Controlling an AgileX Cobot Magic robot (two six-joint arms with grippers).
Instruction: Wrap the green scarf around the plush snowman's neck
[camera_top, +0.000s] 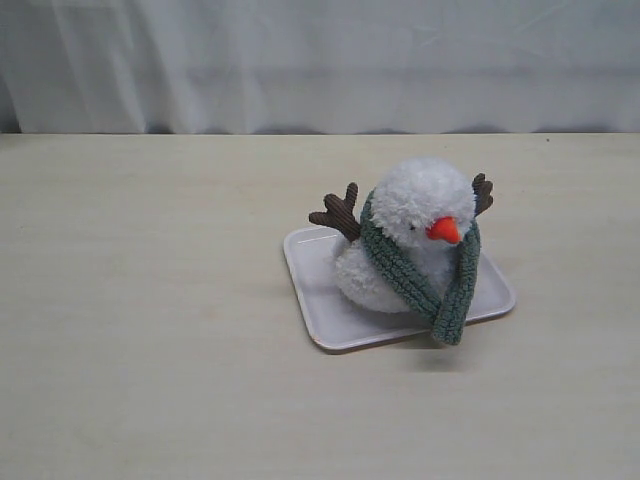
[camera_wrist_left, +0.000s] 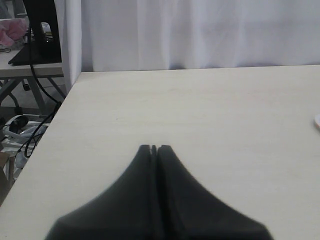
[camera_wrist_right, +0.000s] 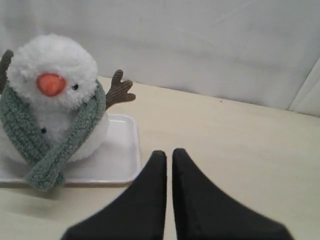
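Note:
The plush snowman (camera_top: 425, 195) sits upright on a white tray (camera_top: 315, 290), its orange nose facing front right. The green scarf (camera_top: 400, 270) lies around the neck, which it hides; its two ends cross below the chin and hang over the tray's front edge. In the right wrist view the plush snowman (camera_wrist_right: 52, 60) and the green scarf (camera_wrist_right: 55, 145) are close by, and my right gripper (camera_wrist_right: 169, 152) is shut and empty beside the white tray (camera_wrist_right: 120, 155). My left gripper (camera_wrist_left: 154, 147) is shut over bare table, far from the toy. Neither gripper shows in the exterior view.
A white curtain (camera_top: 320, 60) hangs along the table's far edge. The left wrist view shows the table's side edge (camera_wrist_left: 50, 125), with cables and a stand on the floor beyond it.

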